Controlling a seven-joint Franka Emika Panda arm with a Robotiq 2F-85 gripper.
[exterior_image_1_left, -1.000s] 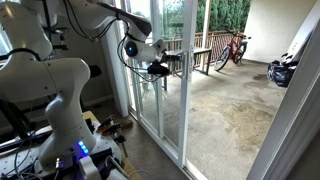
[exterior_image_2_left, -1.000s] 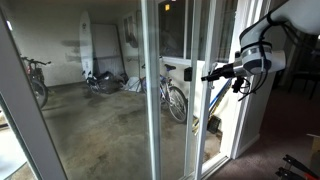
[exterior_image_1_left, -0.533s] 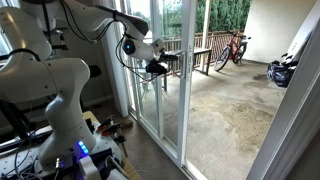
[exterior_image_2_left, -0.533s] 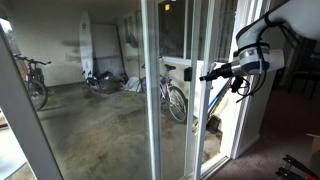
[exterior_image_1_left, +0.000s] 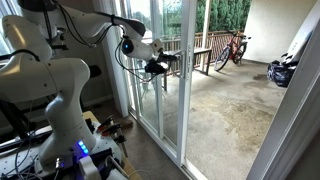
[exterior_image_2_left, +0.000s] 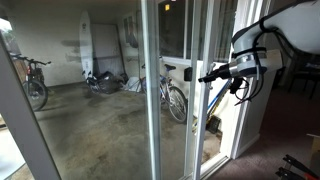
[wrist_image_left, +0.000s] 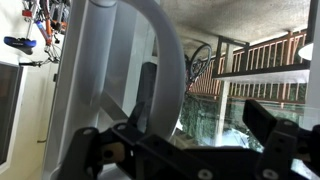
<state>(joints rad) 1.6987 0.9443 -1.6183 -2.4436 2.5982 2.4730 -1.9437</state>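
My gripper (exterior_image_1_left: 162, 65) is held up against the sliding glass door (exterior_image_1_left: 150, 110), at the height of its handle. In an exterior view its fingers (exterior_image_2_left: 203, 77) point at the door's white vertical frame (exterior_image_2_left: 152, 90), level with a curved white handle (exterior_image_2_left: 212, 100). In the wrist view the dark fingers (wrist_image_left: 185, 135) are spread wide. The curved grey handle (wrist_image_left: 165, 50) arcs down just inside the left finger. Nothing is clamped between the fingers.
Beyond the glass is a concrete patio with bicycles (exterior_image_1_left: 232, 48) (exterior_image_2_left: 175, 100), a surfboard (exterior_image_2_left: 85, 45) and a wooden railing (exterior_image_1_left: 195, 55). A dark bag (exterior_image_1_left: 282, 72) lies on the patio. The white robot base (exterior_image_1_left: 60, 100) stands indoors beside the door track.
The gripper has shifted slightly along the door, towards the frame. Its fingers stay spread.
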